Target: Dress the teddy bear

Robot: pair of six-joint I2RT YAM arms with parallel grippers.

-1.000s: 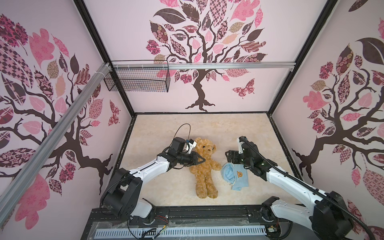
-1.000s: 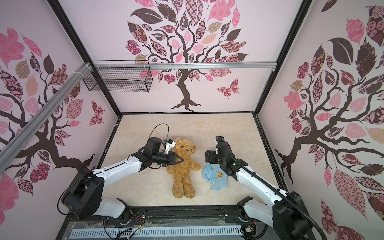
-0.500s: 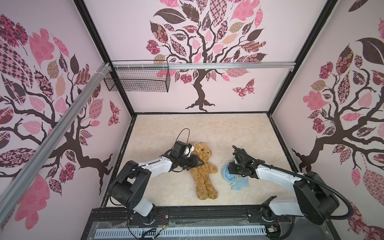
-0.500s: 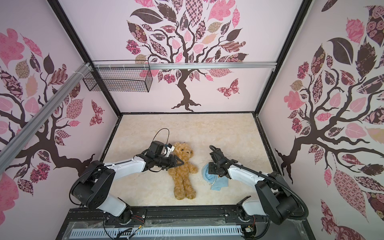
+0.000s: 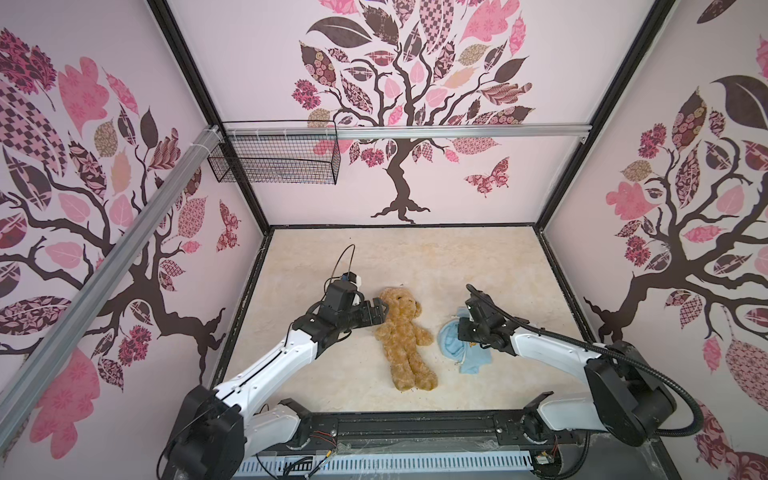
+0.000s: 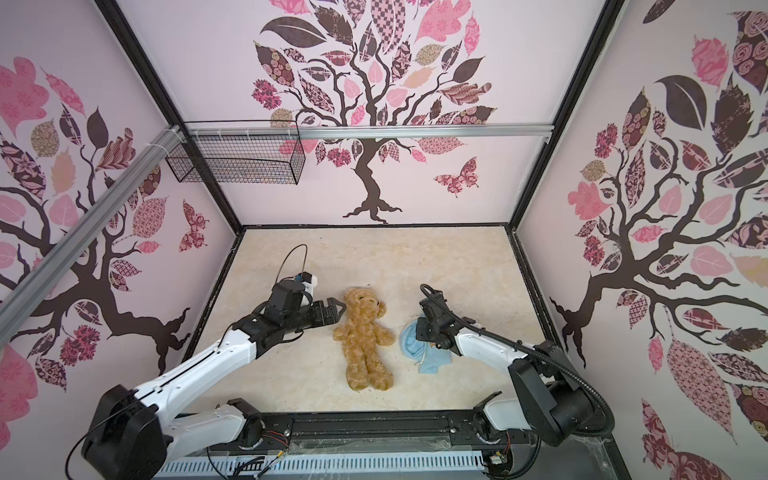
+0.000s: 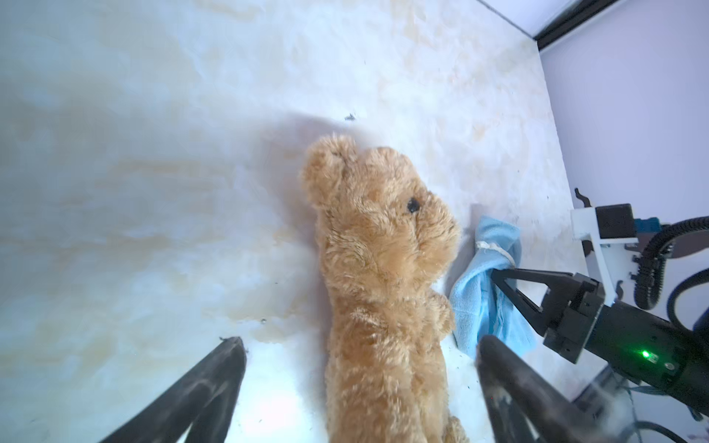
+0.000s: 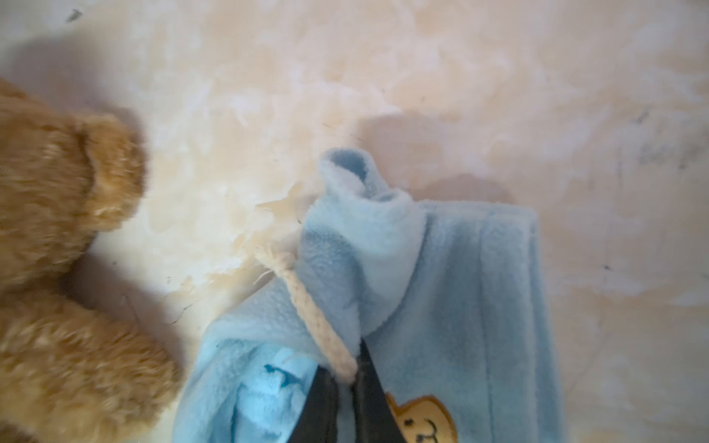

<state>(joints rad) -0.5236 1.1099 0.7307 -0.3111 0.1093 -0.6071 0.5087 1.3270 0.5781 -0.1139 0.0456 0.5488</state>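
- In both top views, the bear [image 5: 402,336] [image 6: 363,340] lies on its back at mid-floor [image 5: 415,257], head far and feet near.
- The left gripper [image 5: 383,311] [image 6: 340,309] reaches in from the left. Its tips are just beside the left side of the bear's head; contact cannot be confirmed.
- The right gripper [image 5: 458,332] [image 6: 417,332] is down on the blue shirt [image 5: 449,347] [image 6: 409,345], which lies crumpled just right of the bear. The shirt is near the bear's arm but apart from it.
- Left wrist view: the left gripper [image 7: 360,341] stands wide open and holds nothing. One finger shows on either side of the bear [image 7: 383,268] in the frame.
- In the same view, the right gripper [image 7: 495,274] is beyond the bear, its jaws closed on the shirt [image 7: 483,303] close to the white cord [image 7: 495,249].
- Right wrist view: the right gripper [image 8: 345,376] is fully closed, pinching the shirt [image 8: 460,287] at an edge. The cord [image 8: 307,307] runs in between the fingers.
- An orange emblem [image 8: 426,422] shows on the shirt beside the fingers.
- The bear [image 8: 57,230] lies to one side of the shirt, clear of this gripper, with bare floor [image 8: 230,153] between them.
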